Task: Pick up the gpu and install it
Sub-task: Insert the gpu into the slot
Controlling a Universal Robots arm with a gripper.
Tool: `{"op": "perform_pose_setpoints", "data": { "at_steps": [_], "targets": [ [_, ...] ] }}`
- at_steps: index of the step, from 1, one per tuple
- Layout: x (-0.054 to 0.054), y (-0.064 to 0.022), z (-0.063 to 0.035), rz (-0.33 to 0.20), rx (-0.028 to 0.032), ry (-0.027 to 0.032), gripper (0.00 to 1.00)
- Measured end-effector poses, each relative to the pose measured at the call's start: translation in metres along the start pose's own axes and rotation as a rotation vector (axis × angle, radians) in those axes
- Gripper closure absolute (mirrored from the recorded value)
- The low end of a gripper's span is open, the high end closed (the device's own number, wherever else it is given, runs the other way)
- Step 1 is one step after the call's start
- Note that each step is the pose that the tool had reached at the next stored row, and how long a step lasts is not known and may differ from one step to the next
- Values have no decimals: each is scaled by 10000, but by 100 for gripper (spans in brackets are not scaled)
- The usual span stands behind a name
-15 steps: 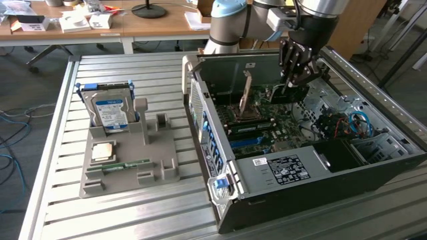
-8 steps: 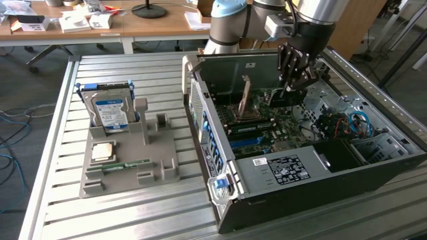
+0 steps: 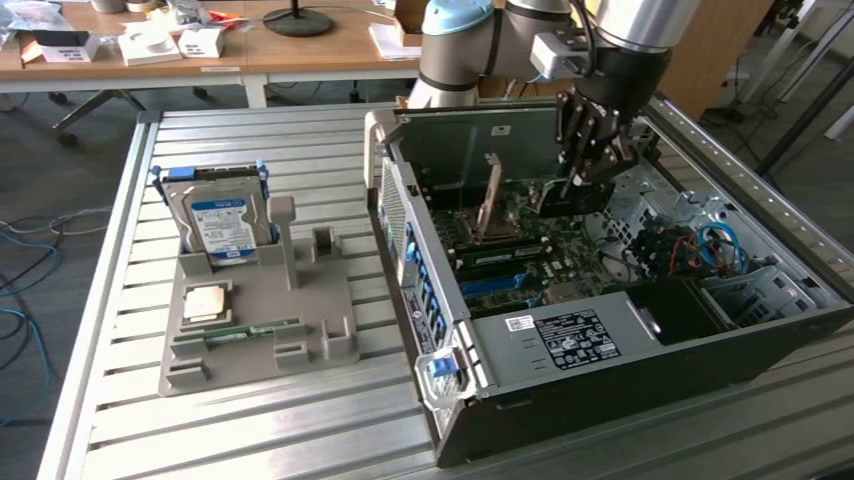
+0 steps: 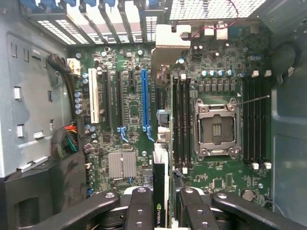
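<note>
Inside the open computer case (image 3: 627, 390), my gripper (image 3: 594, 165) is shut on the gpu (image 3: 567, 198), a thin dark card held on edge above the motherboard (image 3: 534, 265). In the wrist view the gpu (image 4: 160, 167) runs edge-on from between my gripper's (image 4: 160, 203) black fingers (image 4: 139, 208) towards the case's rear slots, with its pale metal bracket (image 4: 172, 40) at the far end. It hangs just beside the long blue slot (image 4: 145, 105), between that slot and the memory slots (image 4: 182, 120).
The empty processor socket (image 4: 216, 127) and a silver heatsink (image 4: 121, 164) lie on the board. Outside the case, a grey holder (image 3: 314, 335) carries a hard drive (image 3: 220, 225), a processor chip (image 3: 204, 303) and a green memory stick (image 3: 247, 328). A cluttered wooden desk (image 3: 307, 50) stands behind.
</note>
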State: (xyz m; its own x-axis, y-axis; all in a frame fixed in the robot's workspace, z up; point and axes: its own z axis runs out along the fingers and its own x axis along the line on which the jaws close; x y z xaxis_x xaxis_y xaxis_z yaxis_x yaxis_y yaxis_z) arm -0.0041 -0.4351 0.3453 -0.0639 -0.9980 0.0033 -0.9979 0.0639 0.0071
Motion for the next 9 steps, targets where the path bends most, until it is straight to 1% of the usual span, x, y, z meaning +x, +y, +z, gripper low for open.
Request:
{"op": "perform_pose_setpoints", "data": {
  "at_steps": [6, 9],
  "targets": [
    [91, -5, 1, 0, 0, -1, 74],
    [97, -5, 1, 1, 1, -1, 74]
  ]
}}
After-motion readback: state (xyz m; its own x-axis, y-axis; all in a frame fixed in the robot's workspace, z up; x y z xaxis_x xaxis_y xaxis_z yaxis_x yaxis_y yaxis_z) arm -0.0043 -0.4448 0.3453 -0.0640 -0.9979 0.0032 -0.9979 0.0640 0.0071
